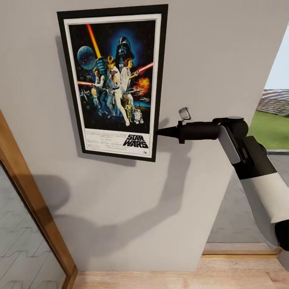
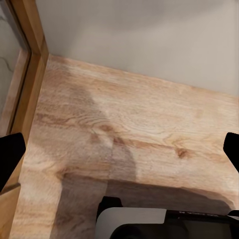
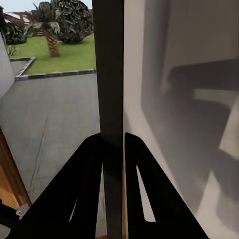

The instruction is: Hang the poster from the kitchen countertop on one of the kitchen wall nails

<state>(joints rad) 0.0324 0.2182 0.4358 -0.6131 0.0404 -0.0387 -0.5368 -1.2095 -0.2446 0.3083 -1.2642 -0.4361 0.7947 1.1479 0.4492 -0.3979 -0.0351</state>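
Right arm (image 1: 261, 188): white forearm, black wrist, grey panel; tapered black hand (image 1: 160, 131), possibly matte.

Poster (image 1: 114, 80): thin matt black frame, smooth printed face w/ white border. Wall (image 1: 208, 52): plain matt grey, smooth. Floor (image 2: 134, 129): light wood w/ visible grain and knots, low sheen. Door frame (image 1: 32, 200): brown wood. Right gripper (image 1: 158, 131): matt black, looks plastic; arm shell (image 1: 265, 196) smooth white.
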